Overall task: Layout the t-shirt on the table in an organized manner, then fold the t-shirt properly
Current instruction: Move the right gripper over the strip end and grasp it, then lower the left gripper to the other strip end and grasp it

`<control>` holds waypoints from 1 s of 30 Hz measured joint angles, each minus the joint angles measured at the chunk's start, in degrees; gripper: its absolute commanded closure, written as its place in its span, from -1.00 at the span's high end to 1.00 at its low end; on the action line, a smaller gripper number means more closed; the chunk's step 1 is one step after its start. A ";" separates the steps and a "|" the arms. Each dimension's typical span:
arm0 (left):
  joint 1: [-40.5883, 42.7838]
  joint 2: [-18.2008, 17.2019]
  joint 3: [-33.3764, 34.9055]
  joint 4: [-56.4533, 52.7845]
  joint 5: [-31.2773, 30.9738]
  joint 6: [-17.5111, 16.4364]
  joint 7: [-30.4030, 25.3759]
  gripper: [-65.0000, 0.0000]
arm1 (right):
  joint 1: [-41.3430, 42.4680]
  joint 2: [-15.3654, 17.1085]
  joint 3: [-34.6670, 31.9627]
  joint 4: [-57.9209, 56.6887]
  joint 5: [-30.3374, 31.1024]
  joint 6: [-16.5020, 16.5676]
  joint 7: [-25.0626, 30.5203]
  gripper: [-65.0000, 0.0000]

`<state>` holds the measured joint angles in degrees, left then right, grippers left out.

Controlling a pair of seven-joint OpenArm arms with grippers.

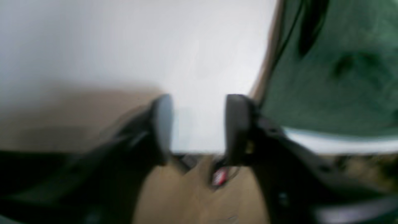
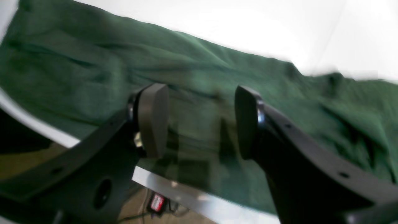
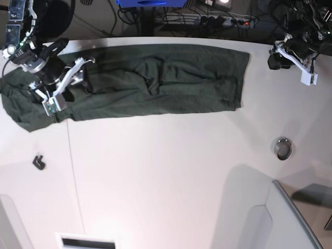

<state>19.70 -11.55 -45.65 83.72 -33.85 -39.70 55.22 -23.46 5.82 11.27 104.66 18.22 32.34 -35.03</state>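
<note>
The dark green t-shirt [image 3: 155, 83] lies as a long band along the far part of the white table [image 3: 171, 176], its left end hanging near the table's edge. My right gripper [image 3: 82, 70] hovers over the shirt's left part. In the right wrist view it [image 2: 200, 121] stands open over the t-shirt [image 2: 202, 77], with nothing between its fingers. My left gripper [image 3: 275, 56] is off the shirt's right end, at the table's far right edge. In the blurred left wrist view it [image 1: 199, 127] is open and empty over the bare table [image 1: 124, 46], with the t-shirt [image 1: 335, 77] to its right.
A small metal ring [image 3: 282, 148] is set in the table at the right. A small black object [image 3: 39, 162] lies near the left edge. Cables and a power strip [image 3: 207, 19] run behind the table. A grey surface [image 3: 280, 218] sits at the bottom right.
</note>
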 measured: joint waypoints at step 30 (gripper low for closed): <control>-11.76 2.29 18.67 -19.19 -4.31 -2.19 -11.39 0.89 | -0.42 -0.33 0.11 -4.79 0.26 0.26 0.13 -0.02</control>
<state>7.94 -9.26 -26.98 64.53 -38.15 -41.89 43.83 -23.88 5.50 11.38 99.88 18.48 32.60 -34.89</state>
